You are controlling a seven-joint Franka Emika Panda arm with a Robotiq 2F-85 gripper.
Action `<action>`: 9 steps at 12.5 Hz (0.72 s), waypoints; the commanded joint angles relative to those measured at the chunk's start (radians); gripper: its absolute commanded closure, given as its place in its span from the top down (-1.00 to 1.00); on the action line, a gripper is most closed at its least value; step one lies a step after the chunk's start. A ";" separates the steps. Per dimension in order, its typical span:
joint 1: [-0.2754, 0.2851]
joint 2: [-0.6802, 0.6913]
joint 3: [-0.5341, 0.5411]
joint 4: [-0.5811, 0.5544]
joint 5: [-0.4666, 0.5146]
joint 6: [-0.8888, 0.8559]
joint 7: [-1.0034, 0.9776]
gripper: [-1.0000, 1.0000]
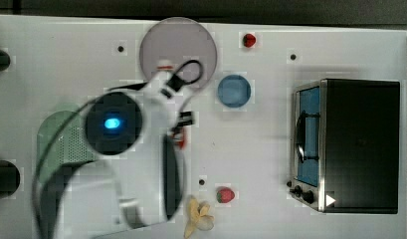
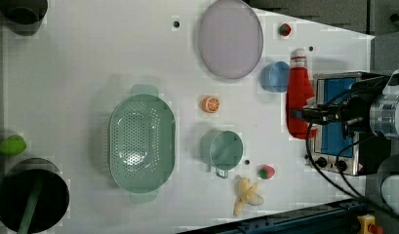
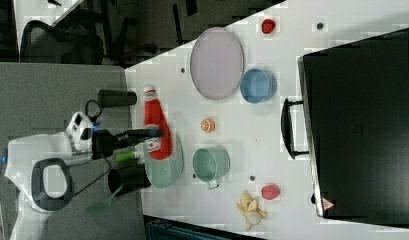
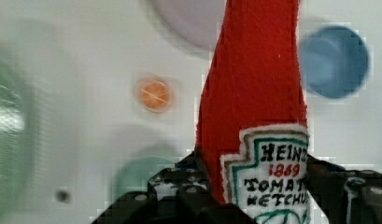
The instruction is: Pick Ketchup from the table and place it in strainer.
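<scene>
My gripper (image 2: 304,115) is shut on the ketchup (image 2: 299,95), a red bottle with a white cap, and holds it up off the table (image 2: 65,73). In the wrist view the ketchup (image 4: 254,93) stands between the black fingers (image 4: 184,186), with its white label showing. The right view has the ketchup (image 3: 156,127) and gripper (image 3: 154,133) in front of the upper part of the strainer (image 3: 167,172), not yet above it. The pale green strainer (image 2: 142,141) lies with nothing in it, at the left view's middle left. In the top view my arm covers part of the strainer (image 1: 59,139).
A lilac plate (image 2: 230,38), a blue bowl (image 2: 275,76), a green cup (image 2: 222,150), an orange slice (image 2: 210,104), a banana (image 2: 246,195) and two strawberries (image 2: 266,171) lie around. A toaster oven (image 1: 355,144) stands at the top view's right. Dark pots (image 2: 31,195) sit at the left view's left.
</scene>
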 commanded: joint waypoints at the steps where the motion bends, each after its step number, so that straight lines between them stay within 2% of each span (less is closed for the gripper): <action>1: 0.075 0.030 0.128 -0.015 0.058 -0.032 0.282 0.25; 5: 0.094 0.109 0.277 -0.005 0.058 0.033 0.503 0.25; 9: 0.114 0.272 0.380 -0.008 0.052 0.263 0.707 0.25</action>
